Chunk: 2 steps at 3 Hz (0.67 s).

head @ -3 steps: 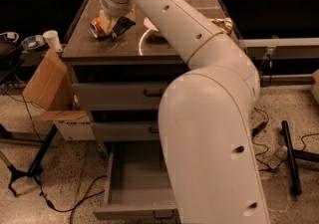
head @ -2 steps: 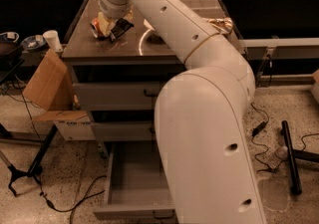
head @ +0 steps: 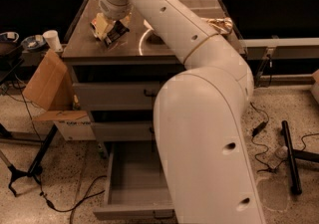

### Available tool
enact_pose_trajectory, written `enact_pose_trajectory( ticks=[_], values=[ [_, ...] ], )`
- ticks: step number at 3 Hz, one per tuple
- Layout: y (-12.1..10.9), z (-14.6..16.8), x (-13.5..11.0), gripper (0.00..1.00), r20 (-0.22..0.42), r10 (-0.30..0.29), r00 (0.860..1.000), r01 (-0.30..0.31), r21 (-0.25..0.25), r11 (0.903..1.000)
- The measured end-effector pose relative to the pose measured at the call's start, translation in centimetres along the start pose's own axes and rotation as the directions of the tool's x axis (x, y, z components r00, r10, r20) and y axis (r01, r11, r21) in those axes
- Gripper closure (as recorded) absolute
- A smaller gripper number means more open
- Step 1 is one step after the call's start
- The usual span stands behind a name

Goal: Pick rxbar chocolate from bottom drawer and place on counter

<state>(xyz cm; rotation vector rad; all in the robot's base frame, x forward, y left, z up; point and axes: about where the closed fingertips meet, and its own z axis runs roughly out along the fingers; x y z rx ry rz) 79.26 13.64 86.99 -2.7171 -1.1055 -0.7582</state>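
Setting: robotics lab or test bay, not a home

Evidence:
- Large white jointed robot arm (head: 209, 133) fills the foreground. Its gripper (head: 108, 30) is low over the left part of the glossy grey-brown counter (head: 89, 50).
- The counter tops a grey cabinet whose deep grey bottom drawer (head: 134, 180) stands pulled open.
- Speckled pale terrazzo floor (head: 55, 193), with loose black cables (head: 260, 141) trailing across it.
- Black metal stand legs (head: 31, 168) at left, and a black bar-shaped base (head: 291, 161) at right.
- Open brown cardboard box (head: 47, 81) just beside the cabinet, with a white paper cup (head: 51, 40) on a side surface above it.
- Long pale-edged bench (head: 284, 42) behind, dark underneath
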Motion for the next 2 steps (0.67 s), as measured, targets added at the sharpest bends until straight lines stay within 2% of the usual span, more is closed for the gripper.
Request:
enact_pose_trajectory(
  ticks=[1, 2],
  values=[
    [0.08, -0.71, -0.28, 0.00, -0.012, -0.008, 1.000, 0.008, -0.013, 0.9999],
    [0.08, -0.71, -0.28, 0.00, -0.012, -0.008, 1.000, 0.008, -0.012, 0.9999]
  ],
)
